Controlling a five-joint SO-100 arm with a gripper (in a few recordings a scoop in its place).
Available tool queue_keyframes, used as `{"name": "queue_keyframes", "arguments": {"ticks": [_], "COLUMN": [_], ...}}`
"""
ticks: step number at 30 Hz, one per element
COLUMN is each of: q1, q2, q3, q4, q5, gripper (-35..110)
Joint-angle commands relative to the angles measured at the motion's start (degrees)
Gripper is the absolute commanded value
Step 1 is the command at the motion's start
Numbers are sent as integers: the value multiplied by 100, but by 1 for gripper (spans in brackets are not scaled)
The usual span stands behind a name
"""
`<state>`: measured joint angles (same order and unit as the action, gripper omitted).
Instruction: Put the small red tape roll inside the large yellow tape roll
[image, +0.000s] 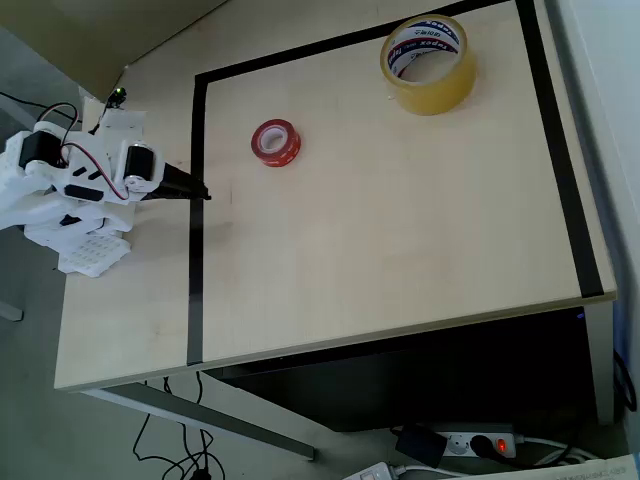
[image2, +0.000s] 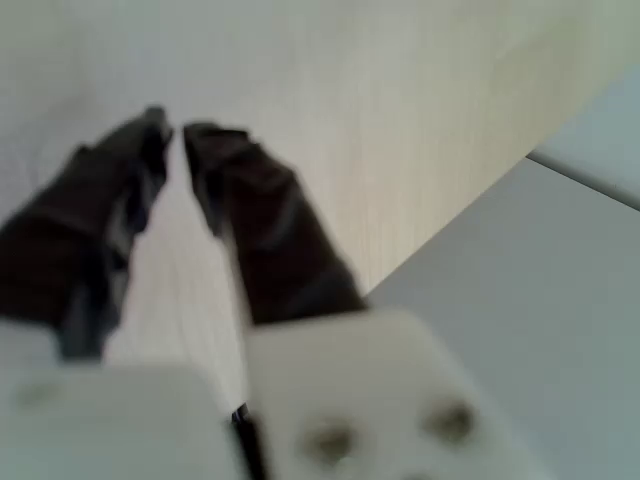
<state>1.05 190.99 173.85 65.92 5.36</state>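
Where the overhead view looks down on the light wooden table (image: 400, 230), we see the small red tape roll (image: 275, 142) lying flat inside the black tape border (image: 196, 210), just right of that border's left-hand line and near its upper left corner. We find the large yellow tape roll (image: 428, 64) well apart from the red one, up and to the right, close to the border's top line; its white core bears red and blue print. Both rolls sit on the tabletop with their openings facing up. We see the white arm (image: 75, 180) at the table's left edge, outside the border, with its dark gripper (image: 200, 193) pointing right and its tip reaching the left-hand line, below and left of the red roll and not touching it. From the blurred wrist view we read the gripper (image2: 176, 132) as nearly closed: the two black fingers (image2: 260, 215) converge to a thin gap at their tips, with nothing between them, above bare tabletop near its edge.
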Motion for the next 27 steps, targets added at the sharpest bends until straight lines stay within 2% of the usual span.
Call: {"name": "queue_keyframes", "arguments": {"ticks": [1,7,14,19,24,27], "q1": [-2109,-2795,-1775,-1125,-677,-396], "q2": [0,9,-527,-2848,-5238,-6776], "q3": [483,475,-369,-1837,-3955,-5168], "q4": [492,492,483,-9,44,352], "q5": [-114,-105,-756,-1002,-1011,-1494], "gripper": [0,0,0,0,0,0]}}
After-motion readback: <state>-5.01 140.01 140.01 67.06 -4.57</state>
